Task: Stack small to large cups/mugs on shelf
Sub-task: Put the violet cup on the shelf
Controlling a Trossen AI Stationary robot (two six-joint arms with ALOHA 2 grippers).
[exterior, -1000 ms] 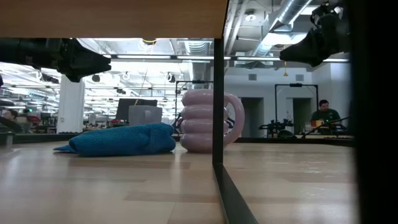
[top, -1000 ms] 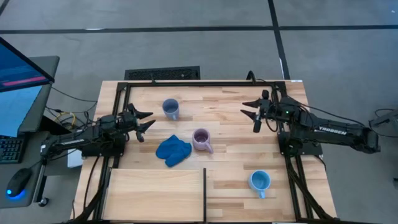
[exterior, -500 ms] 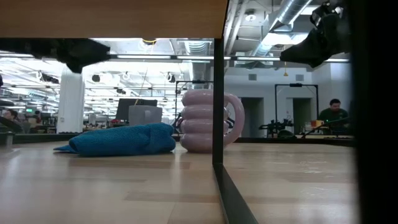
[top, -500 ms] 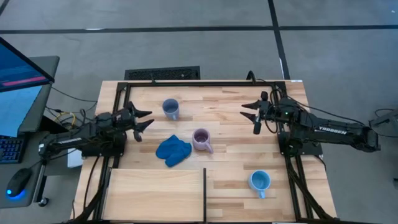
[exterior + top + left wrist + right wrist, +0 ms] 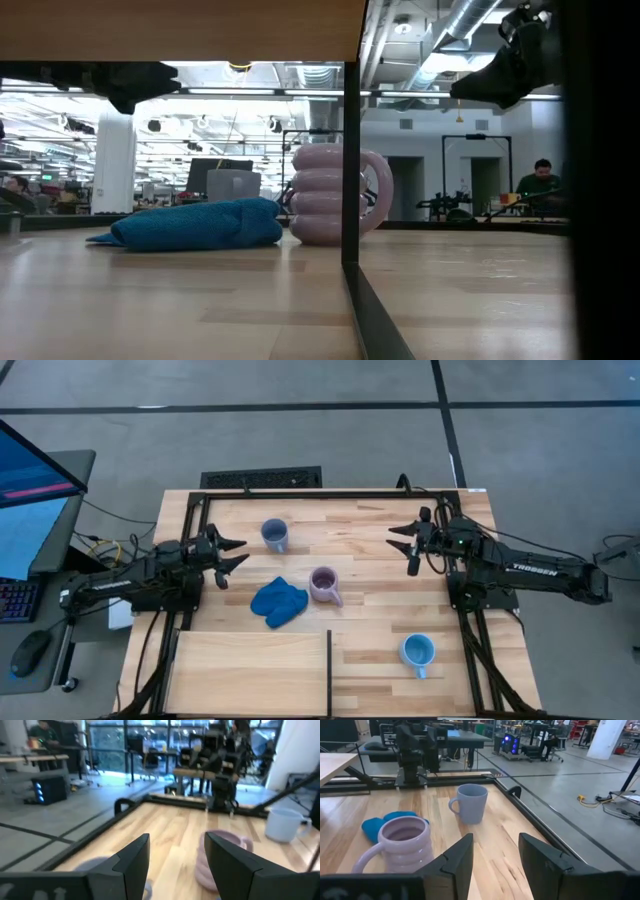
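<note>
Mugs all loose on the table: left gripper (image 5: 232,554) hovers spread and empty beside the lilac mug (image 5: 324,585), arm drawn back, well above the table; right gripper (image 5: 403,540) likewise agape, empty, opposite side, pointing toward it.

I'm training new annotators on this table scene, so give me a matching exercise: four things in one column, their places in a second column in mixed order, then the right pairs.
Things
1. grey-blue mug
2. lilac mug
3. light blue mug
4. blue cloth

Places, as the high view shows them
A. alone near the bottom, right of the shelf's dark edge
B. mid-table, just right of the cloth
C. crumpled just above the shelf
D. upper part of the table, nearest the left gripper

Pairs: 1-D, 2-B, 3-A, 4-C
</note>
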